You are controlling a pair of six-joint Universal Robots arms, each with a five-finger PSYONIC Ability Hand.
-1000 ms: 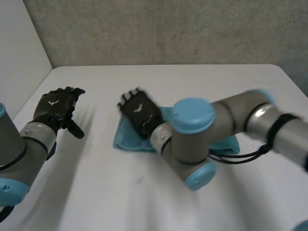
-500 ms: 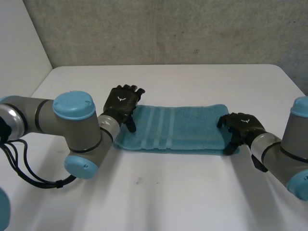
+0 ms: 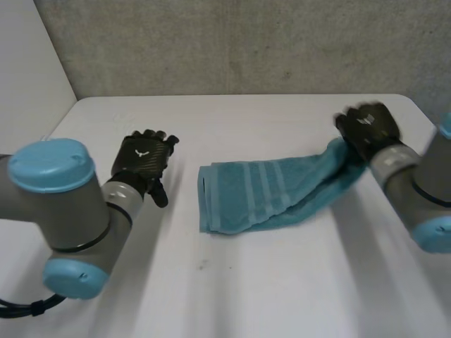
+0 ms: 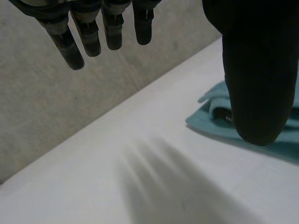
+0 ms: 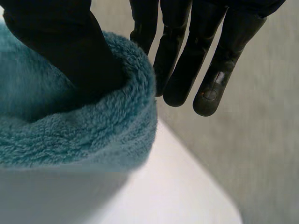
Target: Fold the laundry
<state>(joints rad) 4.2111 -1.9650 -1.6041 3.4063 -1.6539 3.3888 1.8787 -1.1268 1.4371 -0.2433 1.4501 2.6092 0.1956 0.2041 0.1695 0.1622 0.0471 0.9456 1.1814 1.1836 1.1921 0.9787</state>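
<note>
A teal towel [image 3: 261, 197] with woven stripes lies on the white table [image 3: 246, 296], its left end flat and doubled. Its right end rises off the table into my right hand [image 3: 366, 130], which is shut on it near the table's far right. In the right wrist view the thumb [image 5: 60, 42] presses into the towel's thick edge [image 5: 70, 135] and the fingers [image 5: 187, 56] reach down beside it. My left hand [image 3: 141, 158] hovers open to the left of the towel, apart from it. Its straight fingers [image 4: 88, 32] hang above bare table, with the towel's left end [image 4: 212, 123] beside the thumb.
A grey wall [image 3: 246, 42] runs behind the table's far edge, and a pale side wall [image 3: 28, 77] stands at the far left. The table's right edge [image 3: 426, 116] lies close to my right hand. Both arms reach in from the near corners.
My right hand has closed on the towel's right end and lifted it up and back. My left hand has come off the left end and moved left. The towel has slid right and bunched.
</note>
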